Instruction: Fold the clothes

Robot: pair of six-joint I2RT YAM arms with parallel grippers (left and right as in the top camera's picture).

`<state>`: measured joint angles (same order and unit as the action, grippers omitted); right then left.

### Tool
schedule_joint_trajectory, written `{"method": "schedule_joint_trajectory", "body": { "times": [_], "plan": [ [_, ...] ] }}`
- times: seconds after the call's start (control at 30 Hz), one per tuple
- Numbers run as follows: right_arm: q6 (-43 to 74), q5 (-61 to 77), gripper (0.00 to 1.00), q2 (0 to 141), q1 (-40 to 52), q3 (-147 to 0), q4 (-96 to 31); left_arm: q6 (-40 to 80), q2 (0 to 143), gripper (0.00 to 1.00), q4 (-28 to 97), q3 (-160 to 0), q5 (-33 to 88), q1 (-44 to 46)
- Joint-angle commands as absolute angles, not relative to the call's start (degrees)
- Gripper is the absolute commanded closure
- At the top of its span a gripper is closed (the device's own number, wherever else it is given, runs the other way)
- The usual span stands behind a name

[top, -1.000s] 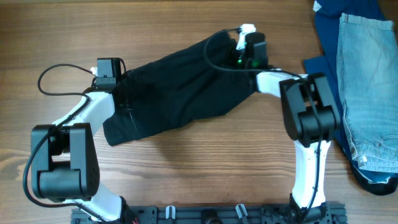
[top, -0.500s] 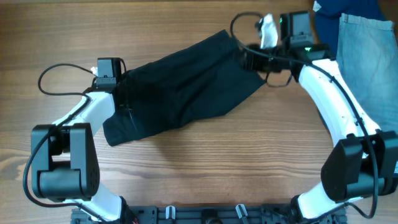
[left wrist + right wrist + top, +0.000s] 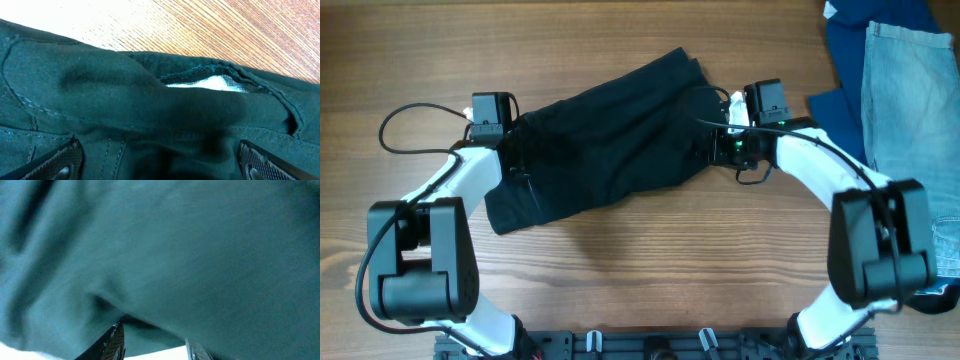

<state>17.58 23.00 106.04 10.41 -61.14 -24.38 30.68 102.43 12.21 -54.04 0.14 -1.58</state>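
Note:
The black clothes [image 3: 610, 135] lie spread in a slanted band across the wooden table. My left gripper [image 3: 516, 150] sits over their left end. In the left wrist view it [image 3: 160, 148] is open, fingers [image 3: 65, 157] wide apart, with dark fabric under and between them and pale pocket lining [image 3: 210, 84] showing in a slit. My right gripper [image 3: 713, 146] is at the clothes' right edge. In the right wrist view it [image 3: 152, 341] has its fingers [image 3: 114, 342] apart around a fold of the fabric edge, and cloth fills nearly the whole frame.
Light-blue jeans [image 3: 910, 130] lie on a dark blue cloth [image 3: 845, 60] at the table's right side, close behind the right arm. A black cable [image 3: 405, 120] loops left of the left wrist. Bare wood [image 3: 650, 260] lies in front of the clothes.
The right arm left the clothes' upper right corner, swung out to the right, and came back lower at the right edge, its jaws going from shut to apart. The left arm stayed put.

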Motion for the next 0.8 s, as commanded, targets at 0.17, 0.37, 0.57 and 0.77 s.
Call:
{"method": "schedule_joint_trajectory", "body": {
  "times": [0.17, 0.37, 0.57, 0.77],
  "plan": [
    [22.4, 16.4, 0.61, 112.9, 5.8, -60.4, -20.5, 30.4, 103.5, 0.00, 13.9, -53.6, -0.7, -2.6],
    [22.2, 18.2, 0.64, 112.7, -2.5, -61.7, -21.0, 30.4, 103.5, 0.00, 14.1, -53.6, -0.7, -2.6],
    [14.0, 29.3, 0.61, 106.5, -3.8, -72.4, -25.3, 26.7, 98.3, 0.00, 15.6, -54.9, 3.8, -2.8],
    [7.2, 29.6, 0.42, 105.5, 0.3, -78.1, -24.9, 23.9, 83.7, 0.00, 21.6, -55.0, 11.1, -2.8]
  ]
}}
